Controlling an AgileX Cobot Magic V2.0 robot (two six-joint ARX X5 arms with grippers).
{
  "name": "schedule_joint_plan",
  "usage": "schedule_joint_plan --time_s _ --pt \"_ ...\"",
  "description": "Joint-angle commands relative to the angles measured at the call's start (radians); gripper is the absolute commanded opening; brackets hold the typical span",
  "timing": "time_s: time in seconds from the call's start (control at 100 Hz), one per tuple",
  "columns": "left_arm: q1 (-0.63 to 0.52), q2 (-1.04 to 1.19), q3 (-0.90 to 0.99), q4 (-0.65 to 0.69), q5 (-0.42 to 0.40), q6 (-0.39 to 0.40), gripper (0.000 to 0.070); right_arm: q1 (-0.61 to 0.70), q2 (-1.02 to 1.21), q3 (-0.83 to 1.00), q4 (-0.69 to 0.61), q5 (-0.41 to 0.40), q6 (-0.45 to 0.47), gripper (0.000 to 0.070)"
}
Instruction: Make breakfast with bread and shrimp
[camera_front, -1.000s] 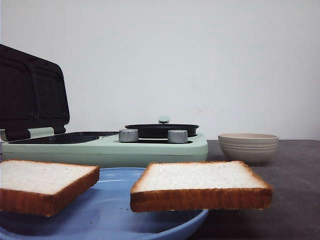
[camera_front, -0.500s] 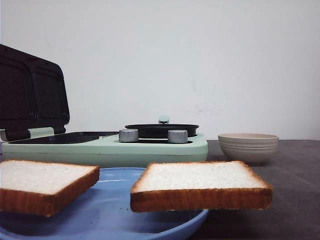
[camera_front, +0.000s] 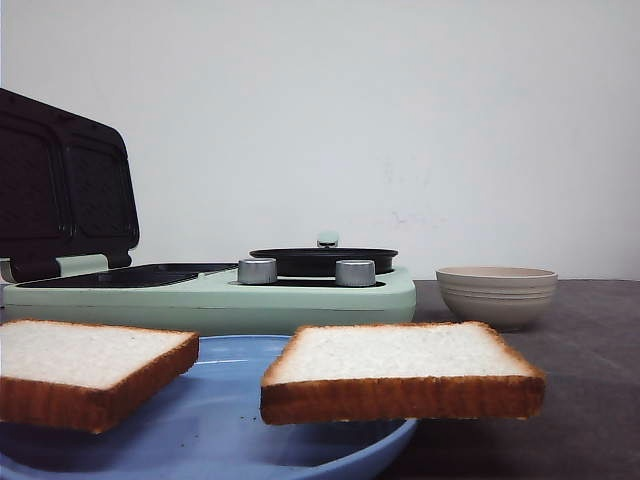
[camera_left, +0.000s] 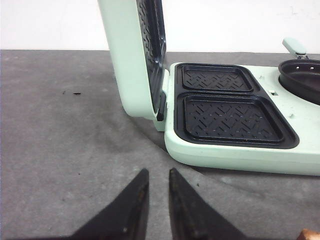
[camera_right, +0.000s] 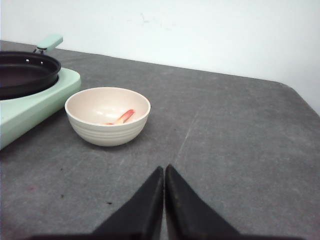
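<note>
White bread (camera_front: 400, 368) on a blue plate (camera_front: 215, 425), green sandwich maker (camera_front: 215, 290) behind.

Two square, brown-crusted slices lie flat and apart on the smooth plate; the second (camera_front: 85, 370) sits left. Beyond, the maker's ridged black plates (camera_left: 232, 120) lie open, lid (camera_left: 135, 55) upright, by a round pan (camera_front: 323, 260) and two silver knobs (camera_front: 257, 271). The orange-red shrimp (camera_right: 122, 117) lies in the beige bowl (camera_right: 107, 116). Nothing has moved. Left gripper (camera_left: 157, 187) slightly parted, right gripper (camera_right: 164, 182) closed, both empty above grey table (camera_right: 225, 140).
</note>
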Motion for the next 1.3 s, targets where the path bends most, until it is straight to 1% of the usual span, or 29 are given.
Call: schedule_joint_plan --time_s 0.0,0.15,0.38,0.94,1.01,1.12,1.29 --pt "0.000 -0.002 -0.016 -0.005 0.002 -0.008 0.0000 0.002 -0.001 -0.004 0.022 0.001 0.012 0.0000" --pt "0.000 -0.002 -0.016 0.048 0.002 -0.010 0.0000 0.002 -0.001 -0.004 0.044 0.001 0.013 0.0000" --pt "0.000 -0.002 -0.013 0.102 0.002 -0.016 0.0000 0.002 -0.001 -0.004 0.046 0.001 0.015 0.0000" --pt "0.000 -0.002 -0.013 0.032 0.002 -0.044 0.0000 0.002 -0.001 -0.004 0.041 0.001 0.019 0.0000" --pt "0.000 -0.002 -0.013 0.031 0.002 -0.076 0.0000 0.002 -0.001 -0.003 0.035 0.001 0.037 0.0000" --pt "0.000 -0.002 -0.013 0.016 0.002 -0.160 0.0000 0.002 -0.001 -0.004 0.016 0.001 0.078 0.0000" --pt "0.000 -0.001 -0.006 0.005 0.002 -0.327 0.0002 0.002 -0.001 -0.003 0.013 0.001 0.235 0.0000"
